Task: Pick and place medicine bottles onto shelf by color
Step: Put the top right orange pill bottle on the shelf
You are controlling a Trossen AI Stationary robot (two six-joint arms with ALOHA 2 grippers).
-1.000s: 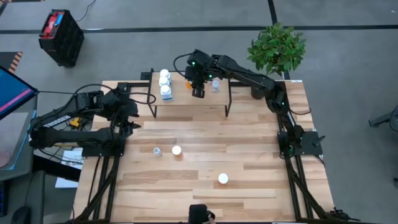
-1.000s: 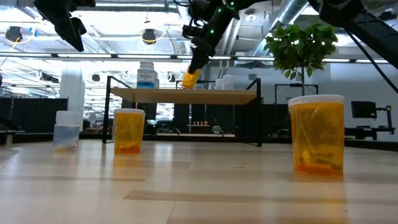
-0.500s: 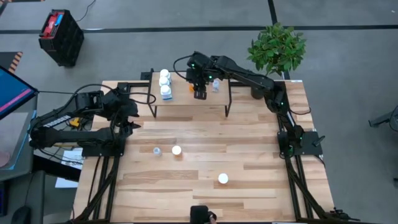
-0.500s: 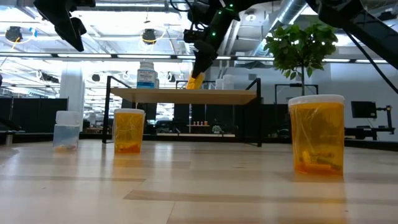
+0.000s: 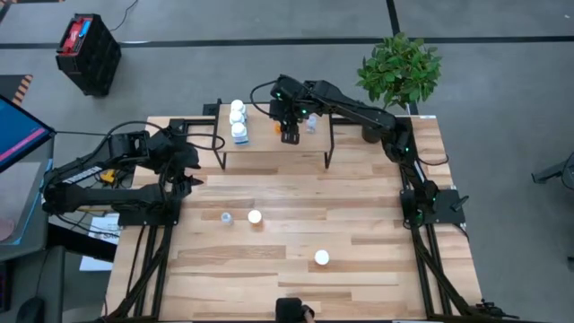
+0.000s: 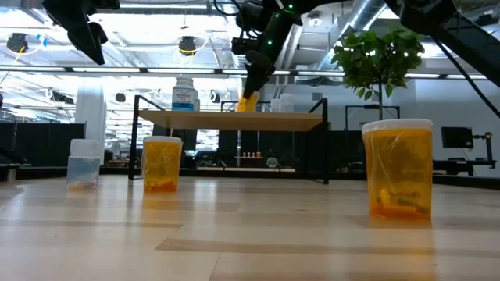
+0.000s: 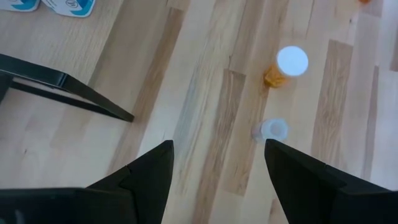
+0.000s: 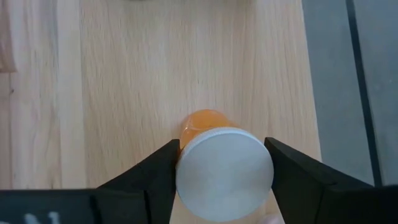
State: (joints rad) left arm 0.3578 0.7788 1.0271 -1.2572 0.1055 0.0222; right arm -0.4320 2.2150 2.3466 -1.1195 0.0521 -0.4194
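The shelf stands at the table's far side. On its left end are three white bottles, and a clear one is at its right. My right gripper hangs over the shelf's middle, opening around an orange bottle with a white cap. Lower on the table stand a clear bottle and two orange bottles. My left gripper waits open above the table's left side, with nothing between its fingers. My right gripper has the orange bottle between its two fingers, which lie at opposite sides of the white cap. The fingers slant down from above, coming from the table's right. The bottle's lower end rests on the shelf's top board, leaning a little.
A potted plant stands at the table's far right corner, close behind the right arm. The shelf's thin black legs rise from the table. A screen sits beyond the left edge and a black crate on the floor.
My right gripper has carried the orange bottle a little toward the table's right and down. The bottle, which hung tilted just above the shelf, now has its lower end on the top board and leans less.
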